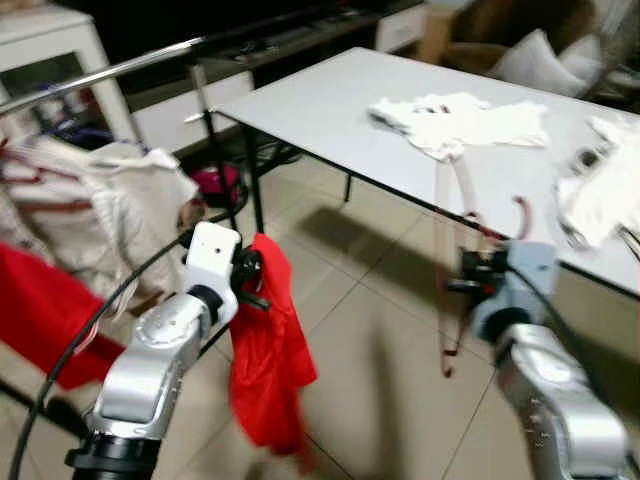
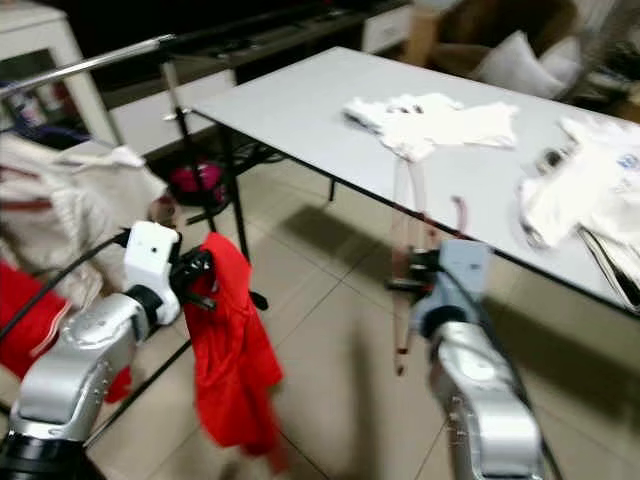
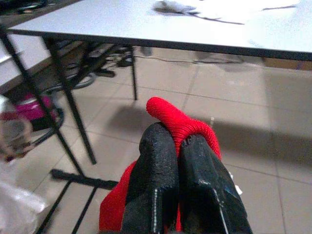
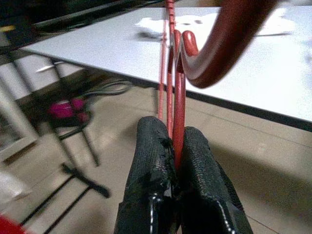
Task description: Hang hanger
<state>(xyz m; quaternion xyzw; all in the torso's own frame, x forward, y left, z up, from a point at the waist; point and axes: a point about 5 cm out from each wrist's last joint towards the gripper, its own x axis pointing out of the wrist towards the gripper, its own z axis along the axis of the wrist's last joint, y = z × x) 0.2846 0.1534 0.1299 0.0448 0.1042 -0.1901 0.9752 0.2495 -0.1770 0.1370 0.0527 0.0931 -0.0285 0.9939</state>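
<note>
My left gripper (image 1: 252, 283) is shut on a red garment (image 1: 268, 350) that hangs down from it over the tiled floor; the wrist view shows red cloth (image 3: 181, 123) pinched between the fingers (image 3: 156, 175). My right gripper (image 1: 468, 275) is shut on a dark red hanger (image 1: 450, 250), held upright in front of the white table (image 1: 320, 110); its hook (image 4: 219, 44) curves above the fingers (image 4: 195, 165). A clothes rack rail (image 1: 100, 75) runs at the upper left, with white garments (image 1: 110, 200) hanging from it.
White clothes (image 1: 455, 120) lie on the table, more at its right end (image 1: 600, 190). A red cloth (image 1: 40, 310) hangs low at the far left. The rack's black legs (image 3: 73, 122) stand on the floor. A cushion (image 1: 540, 55) sits behind the table.
</note>
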